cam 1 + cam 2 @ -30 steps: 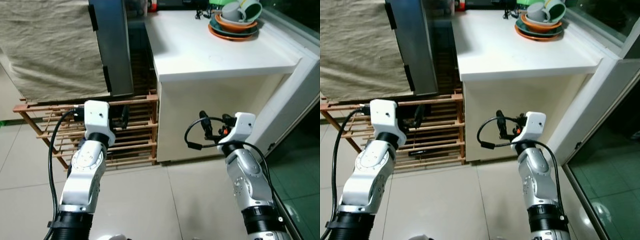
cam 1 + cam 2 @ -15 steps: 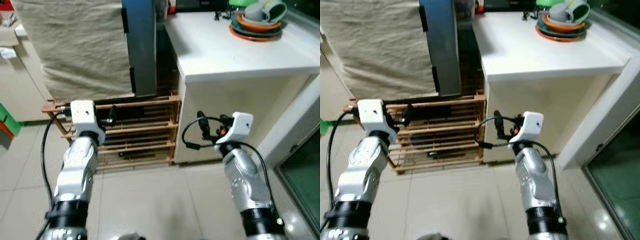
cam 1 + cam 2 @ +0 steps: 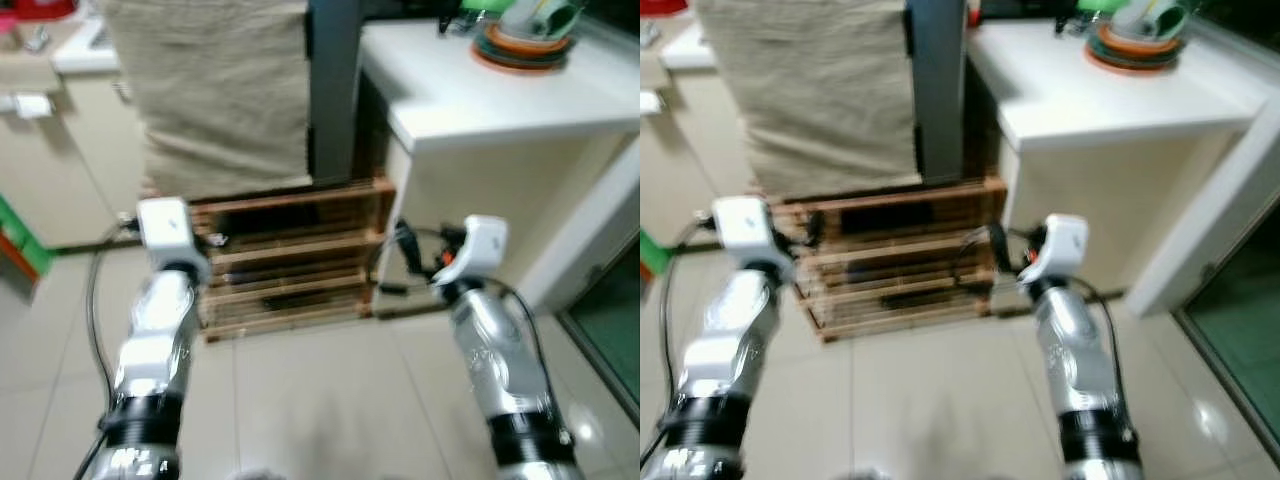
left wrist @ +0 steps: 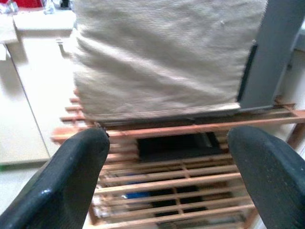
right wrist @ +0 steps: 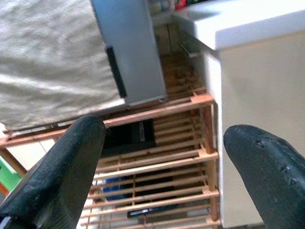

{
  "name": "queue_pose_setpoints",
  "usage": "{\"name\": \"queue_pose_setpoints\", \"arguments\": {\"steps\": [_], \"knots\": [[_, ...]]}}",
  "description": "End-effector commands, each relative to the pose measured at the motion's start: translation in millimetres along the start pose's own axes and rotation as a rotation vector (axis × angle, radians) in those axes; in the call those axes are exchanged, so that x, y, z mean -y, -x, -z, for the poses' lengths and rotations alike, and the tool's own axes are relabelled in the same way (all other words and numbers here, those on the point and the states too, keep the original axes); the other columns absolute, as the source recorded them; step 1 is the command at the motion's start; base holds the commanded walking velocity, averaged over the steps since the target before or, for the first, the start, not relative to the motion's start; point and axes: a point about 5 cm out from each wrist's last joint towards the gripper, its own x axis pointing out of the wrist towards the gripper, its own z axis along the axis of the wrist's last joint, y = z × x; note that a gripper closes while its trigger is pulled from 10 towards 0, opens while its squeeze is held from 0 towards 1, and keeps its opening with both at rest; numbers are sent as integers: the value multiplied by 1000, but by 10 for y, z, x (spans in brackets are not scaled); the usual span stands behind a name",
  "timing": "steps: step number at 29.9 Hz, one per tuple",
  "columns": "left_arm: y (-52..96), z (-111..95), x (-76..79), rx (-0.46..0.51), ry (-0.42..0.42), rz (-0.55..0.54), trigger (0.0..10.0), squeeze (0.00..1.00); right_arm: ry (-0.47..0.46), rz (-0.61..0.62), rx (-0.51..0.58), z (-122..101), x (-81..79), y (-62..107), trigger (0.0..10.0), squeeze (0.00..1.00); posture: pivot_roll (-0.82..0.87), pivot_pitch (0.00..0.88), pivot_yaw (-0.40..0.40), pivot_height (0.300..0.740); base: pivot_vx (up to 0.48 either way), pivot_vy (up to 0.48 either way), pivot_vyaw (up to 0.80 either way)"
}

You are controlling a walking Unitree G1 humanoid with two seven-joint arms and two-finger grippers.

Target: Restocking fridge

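Both arms raised before a wooden slatted rack (image 3: 290, 255) at 12 o'clock; left gripper (image 4: 162, 176) and right gripper (image 5: 162, 167) both spread and empty, grey fridge (image 3: 335, 90) standing on the rack, white counter (image 3: 500, 95) at 2 o'clock

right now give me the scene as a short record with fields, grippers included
left gripper: open, empty, held before the wooden rack
right gripper: open, empty, facing the same rack
fridge: grey, standing on the rack, cloth cover draped over its front
counter: white, right of the fridge, stacked dishes on its far end
floor: pale tiles
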Motion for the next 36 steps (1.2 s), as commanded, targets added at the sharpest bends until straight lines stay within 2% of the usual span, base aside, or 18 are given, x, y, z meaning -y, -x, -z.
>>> {"name": "queue_pose_setpoints", "arguments": {"steps": [1, 4, 13, 14, 17, 25, 27, 29, 32, 36], "knots": [[-6, -32, -64, 23, -47, -24, 10000, 0, 15, -36, 0, -10, -78, -21, 10000, 0, -31, 0, 0, 740, 0, 0, 0], [8, -106, -68, 60, -1, 9, 10000, 0, 11, -51, -2, 20, -143, -27, 10000, 0, -22, 0, 7, 740, 434, 0, 0], [12, -110, -104, 63, -21, -14, 10000, 0, 34, -118, -17, 75, -271, -4, 10000, 0, -10, 0, 3, 740, 440, 0, 0], [13, -98, -113, 56, -22, -19, 10000, 0, 66, -157, -15, 64, -339, 12, 10000, 0, -10, 0, 3, 740, 439, 0, 0], [16, -79, -117, 50, -14, -21, 10000, 0, 75, -182, -13, 64, -383, 24, 10000, 0, -8, 0, -5, 740, 430, 0, 0], [11, -99, -62, 67, -13, 9, 10000, 0, 55, -146, -17, 86, -319, 37, 10000, 0, -13, 0, -4, 740, 412, 75, 0], [11, -73, -22, 53, 32, 33, 10000, 0, 48, -132, -23, 94, -296, 53, 10000, 0, -18, 0, -4, 740, 0, 476, 0], [13, -60, 7, 43, 41, 48, 10000, 0, 43, -116, -25, 94, -266, 61, 10000, 0, -23, 0, -7, 740, 0, 480, 0], [18, -58, 14, 43, 46, 48, 10000, 0, 30, -96, -21, 88, -228, 62, 10000, 0, -23, 0, -7, 740, 0, 476, -788], [8, -83, 24, 58, 106, 64, 10000, 0, 40, -75, -19, 79, -161, 51, 10000, 0, -30, 0, -2, 740, 0, 476, -781]]}}
